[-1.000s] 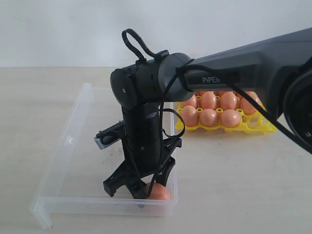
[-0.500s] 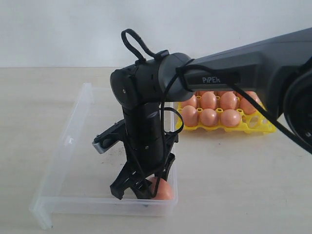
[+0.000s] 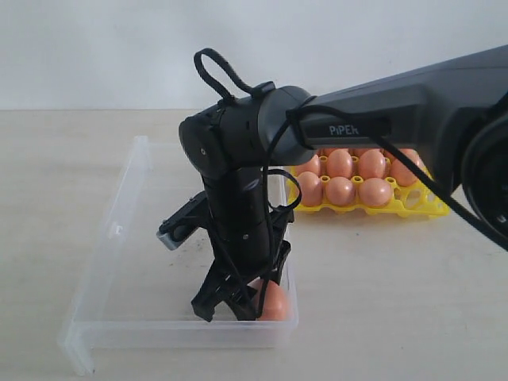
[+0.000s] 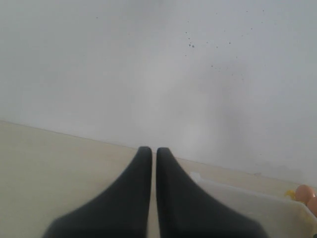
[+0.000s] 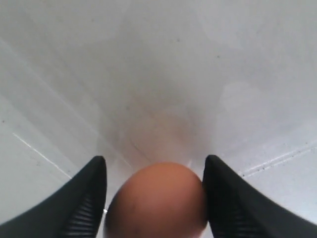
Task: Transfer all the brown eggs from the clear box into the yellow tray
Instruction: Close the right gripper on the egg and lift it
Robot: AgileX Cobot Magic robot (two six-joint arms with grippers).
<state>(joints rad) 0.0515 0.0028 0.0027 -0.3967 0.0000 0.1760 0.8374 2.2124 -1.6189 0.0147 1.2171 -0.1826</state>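
Your left pincer (image 4: 148, 158) sits with its dark fingers pressed together, gripping nothing. On the pale surface (image 3: 381, 270), the shallow clear plastic box (image 3: 119, 230) holds one smooth brown egg (image 3: 274, 303) in its near corner; your right pincer (image 3: 238, 305) straddles it, fingers apart. Rightward, the bright yellow plastic egg tray (image 3: 413, 208) carries more brown eggs.

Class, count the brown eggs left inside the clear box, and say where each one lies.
1. The single brown egg lies in the clear box at its near right corner, between the right gripper fingers. The arm may hide others.
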